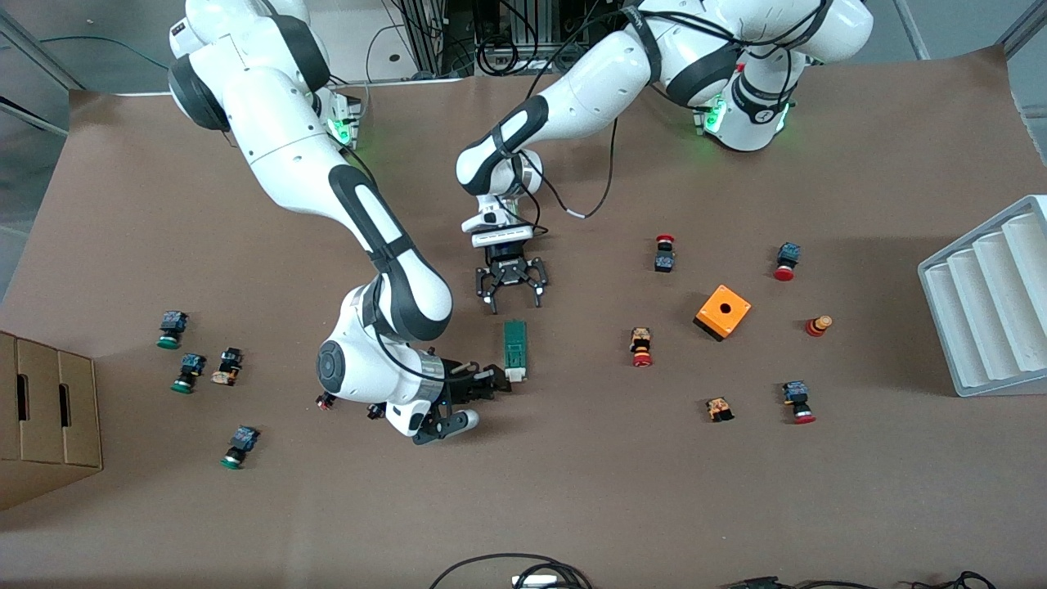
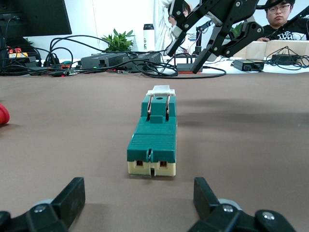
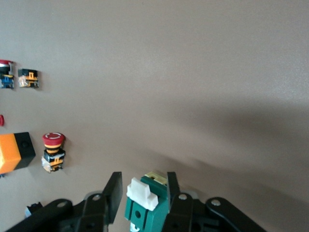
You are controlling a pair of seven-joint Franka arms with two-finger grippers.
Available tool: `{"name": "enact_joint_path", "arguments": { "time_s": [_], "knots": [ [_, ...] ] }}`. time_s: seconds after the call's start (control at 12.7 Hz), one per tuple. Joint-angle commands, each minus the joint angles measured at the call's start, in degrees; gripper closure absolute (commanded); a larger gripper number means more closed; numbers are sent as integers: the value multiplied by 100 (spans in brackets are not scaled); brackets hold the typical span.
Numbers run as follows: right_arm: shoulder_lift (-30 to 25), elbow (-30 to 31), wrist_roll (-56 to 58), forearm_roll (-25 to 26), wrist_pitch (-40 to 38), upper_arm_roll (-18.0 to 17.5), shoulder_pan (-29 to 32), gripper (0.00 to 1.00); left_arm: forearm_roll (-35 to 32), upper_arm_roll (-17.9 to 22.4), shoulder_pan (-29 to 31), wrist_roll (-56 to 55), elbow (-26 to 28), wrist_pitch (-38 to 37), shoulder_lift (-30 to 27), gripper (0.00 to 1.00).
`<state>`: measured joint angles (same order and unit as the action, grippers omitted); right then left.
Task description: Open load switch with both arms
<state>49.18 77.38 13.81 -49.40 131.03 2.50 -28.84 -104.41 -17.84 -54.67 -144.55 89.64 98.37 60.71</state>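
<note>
Load switch (image 1: 514,349) lies flat on the brown counter (image 1: 572,491), long axis running toward the front camera, white slider end nearest that camera.

Right hand (image 1: 496,378) is raised above the slider end. In the right wrist view its fingers (image 3: 114,195) appear on both sides of the green body, the white piece (image 3: 141,194) between them. The pads do not press the block yet; read as above the switch, half closed.

Left hand (image 1: 513,287) hangs over the counter just off the switch's other end, released, fingers spread. In the left wrist view both fingertips (image 2: 71,198) stand apart from the block (image 2: 153,137), not touching.

Orange box (image 1: 722,312) sits well off toward the left arm's end.
</note>
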Motion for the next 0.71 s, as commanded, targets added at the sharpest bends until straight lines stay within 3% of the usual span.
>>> {"name": "enact_joint_path", "arguments": {
  "time_s": [0.0, 0.63],
  "knots": [
    [127, -74, -63, -665, 98, 40, -43, 55, -36, 17, -70, -29, -237, 86, 310, 0],
    [206, -39, -19, -817, 72, 5, 116, 59, -36, 17, -70, -29, -237, 86, 310, 0]
  ]
}}
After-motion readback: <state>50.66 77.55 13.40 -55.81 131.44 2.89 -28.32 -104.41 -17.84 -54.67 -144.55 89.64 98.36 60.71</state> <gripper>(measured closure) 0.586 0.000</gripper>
